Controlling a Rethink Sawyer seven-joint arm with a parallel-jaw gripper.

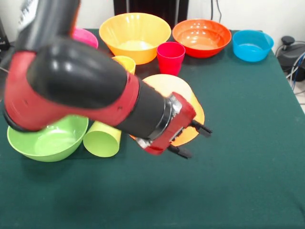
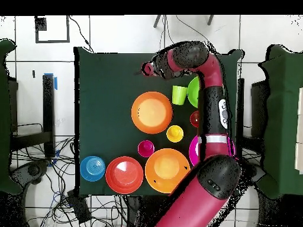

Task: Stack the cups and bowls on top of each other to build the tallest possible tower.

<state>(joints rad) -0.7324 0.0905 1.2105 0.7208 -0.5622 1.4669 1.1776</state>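
My gripper [image 1: 199, 143] is open and empty, low over the green cloth just in front of a large orange bowl [image 1: 190, 112] in the middle of the table; it also shows in the overhead view [image 2: 147, 69], with the bowl [image 2: 152, 112] beside it. The second large orange bowl [image 1: 135, 33], the magenta-red cup [image 1: 170, 57] and the yellow-orange cup [image 1: 125, 62] stand behind. The lime green cup [image 1: 101, 139] lies on its side by the lime green bowl [image 1: 47, 140]. The pink bowl [image 1: 86, 37] is mostly hidden by my arm. The red-orange cup [image 2: 195, 118] shows only from overhead. Nothing is stacked.
The red-orange bowl [image 1: 201, 37] and the small blue bowl [image 1: 252, 45] stand at the far right of the table. My arm reaches across the left half of the front view. Cables and a black device [image 1: 290, 52] lie off the table's right edge.
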